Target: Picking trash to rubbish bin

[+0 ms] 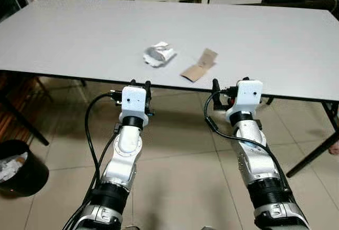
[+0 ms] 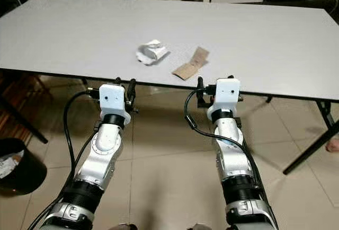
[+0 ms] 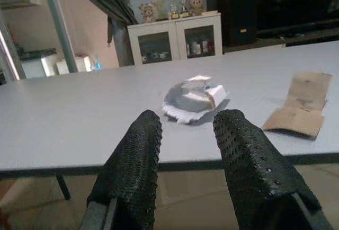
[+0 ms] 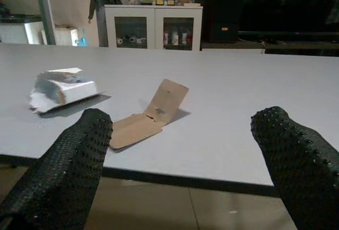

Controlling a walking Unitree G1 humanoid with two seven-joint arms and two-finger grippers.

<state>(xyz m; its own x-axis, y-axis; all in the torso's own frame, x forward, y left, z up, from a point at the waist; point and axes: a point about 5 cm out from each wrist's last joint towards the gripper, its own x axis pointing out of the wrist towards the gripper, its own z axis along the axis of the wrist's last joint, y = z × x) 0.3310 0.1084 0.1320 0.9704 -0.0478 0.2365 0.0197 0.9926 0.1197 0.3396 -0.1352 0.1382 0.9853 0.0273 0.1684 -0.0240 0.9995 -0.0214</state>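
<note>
Here, both hands just off the table (image 1: 63, 34) edge: left hand (image 3: 185, 134) narrowly parted, right hand (image 4: 183, 150) wide apart.

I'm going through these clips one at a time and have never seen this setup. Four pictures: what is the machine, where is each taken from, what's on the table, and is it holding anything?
It is a humanoid robot standing at a grey table. Two pictures come from cameras on its head, looking down at its silver arms. The other two come from its wrists, looking along each gripper's black fingers. The left gripper and right gripper are both open, holding nothing, and sit just short of the table's near edge. On the table lie a crumpled white wrapper and a flattened piece of brown cardboard, side by side but apart. A black rubbish bin stands on the floor to the robot's left.
</note>
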